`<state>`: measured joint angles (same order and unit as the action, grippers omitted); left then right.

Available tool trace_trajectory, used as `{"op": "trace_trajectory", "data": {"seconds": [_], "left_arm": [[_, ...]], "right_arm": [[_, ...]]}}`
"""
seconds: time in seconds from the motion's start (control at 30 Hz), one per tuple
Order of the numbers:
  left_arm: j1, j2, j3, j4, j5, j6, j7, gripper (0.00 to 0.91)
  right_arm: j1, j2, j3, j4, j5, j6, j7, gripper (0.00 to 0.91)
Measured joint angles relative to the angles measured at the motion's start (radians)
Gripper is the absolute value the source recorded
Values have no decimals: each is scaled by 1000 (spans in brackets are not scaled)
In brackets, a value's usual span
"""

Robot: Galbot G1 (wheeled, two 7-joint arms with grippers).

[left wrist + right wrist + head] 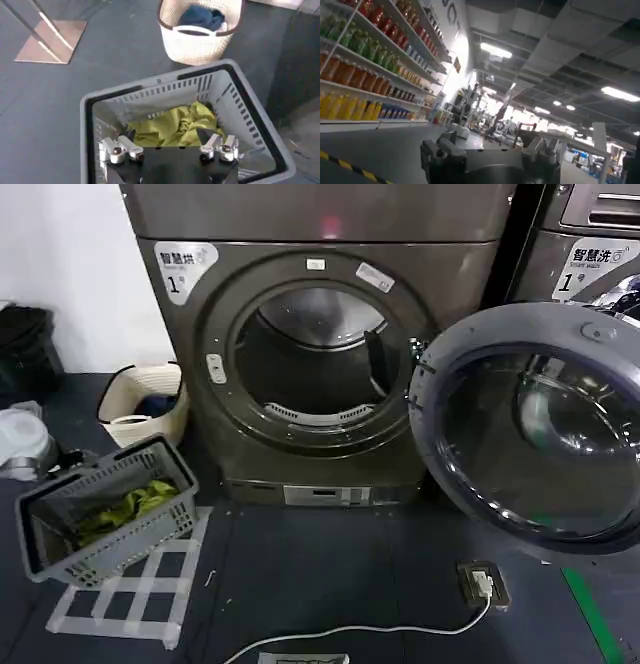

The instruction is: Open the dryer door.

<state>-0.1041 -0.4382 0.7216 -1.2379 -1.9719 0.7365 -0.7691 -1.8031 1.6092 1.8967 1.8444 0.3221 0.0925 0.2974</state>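
Dryer door, round, grey-faced around dark glass, is swung wide, so the task seems done. Left tool is held open over a grey plastic basket holding crumpled yellow-green cloth.

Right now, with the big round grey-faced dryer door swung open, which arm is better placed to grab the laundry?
Left, probably: the left gripper hangs open over the grey slatted plastic basket holding crumpled yellow-green cloth. The right gripper faces distant drink shelves.
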Motion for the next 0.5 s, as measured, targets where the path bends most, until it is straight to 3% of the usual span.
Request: {"op": "trace_trajectory", "data": {"seconds": [0.5], "left_arm": [[38, 23, -1, -31, 3, 0, 11, 907]], "right_arm": [[-2, 0, 8, -22, 6, 10, 5, 907]]}}
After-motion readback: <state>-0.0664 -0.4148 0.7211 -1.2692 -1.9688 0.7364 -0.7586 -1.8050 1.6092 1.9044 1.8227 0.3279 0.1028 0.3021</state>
